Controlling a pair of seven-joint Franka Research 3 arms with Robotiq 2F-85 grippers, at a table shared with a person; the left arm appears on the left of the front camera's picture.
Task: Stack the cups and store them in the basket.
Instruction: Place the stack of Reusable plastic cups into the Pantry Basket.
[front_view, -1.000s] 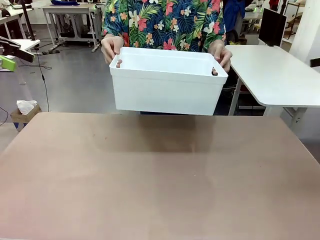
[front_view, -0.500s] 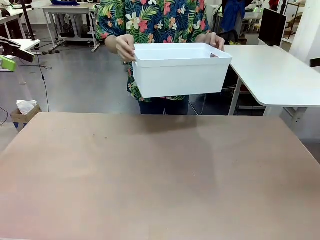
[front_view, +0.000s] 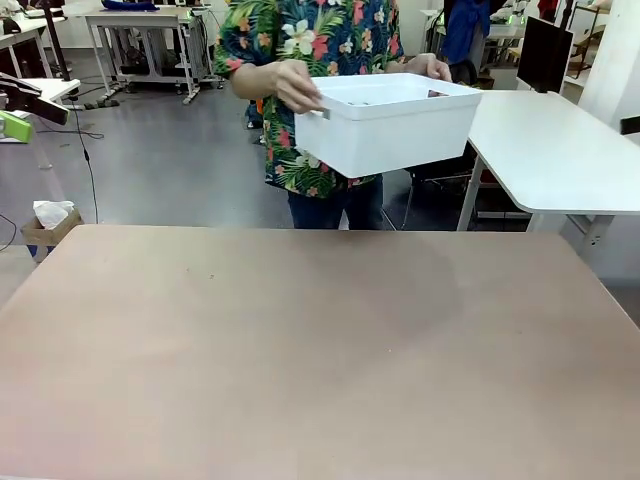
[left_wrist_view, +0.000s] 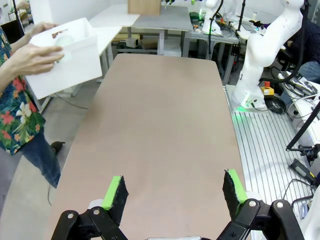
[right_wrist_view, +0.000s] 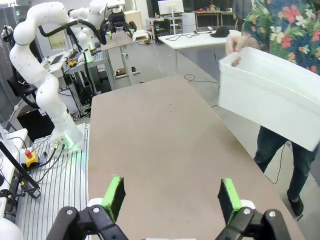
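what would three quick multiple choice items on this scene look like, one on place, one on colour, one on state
1. Where is the basket?
A. on the table
B. held off the table by the person
C. on the floor

2. What colour is the basket?
A. white
B. blue
C. black

3. How does the left claw stand?
A. shut on a cup
B. shut on nothing
C. open

Answers: 1 B, the person's hands grip its ends beyond the table's far edge. 2 A, its walls are plain white. 3 C, its green pads stand wide apart over bare tabletop.
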